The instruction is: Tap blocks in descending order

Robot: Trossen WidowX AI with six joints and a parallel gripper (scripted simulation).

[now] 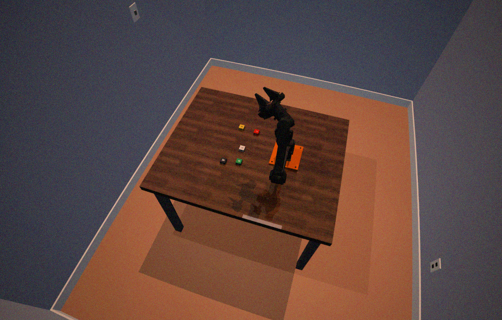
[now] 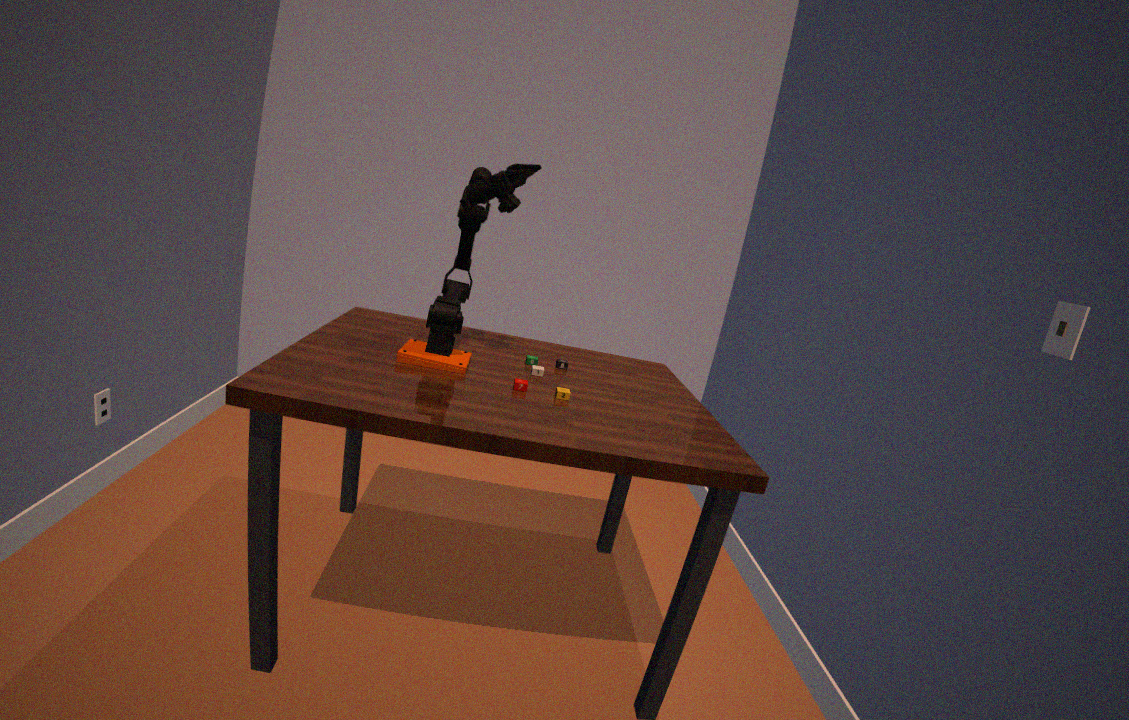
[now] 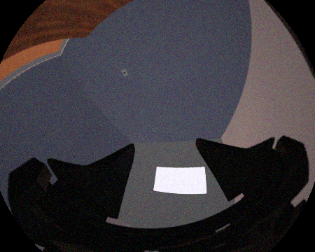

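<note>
- Blocks on the table [image 1: 189, 175]: five, one each of yellow [image 1: 241, 126], red [image 1: 256, 131], white [image 1: 242, 148], black [image 1: 223, 160], green [image 1: 238, 161], clustered mid-frame in the top view
- Gripper [image 1: 269, 95]: one, raised high at upper centre, fingers wide apart, holding nothing
- Digits too small to read

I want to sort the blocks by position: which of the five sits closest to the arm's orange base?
The red block. It lies nearest the orange base; the black, white, green and yellow ones all sit farther off.

Five small blocks sit apart on the table. Yellow block [image 1: 241, 126] and black block lie far from the orange base; white block [image 1: 242, 148], red block and green block [image 1: 238, 161] nearer.
</note>
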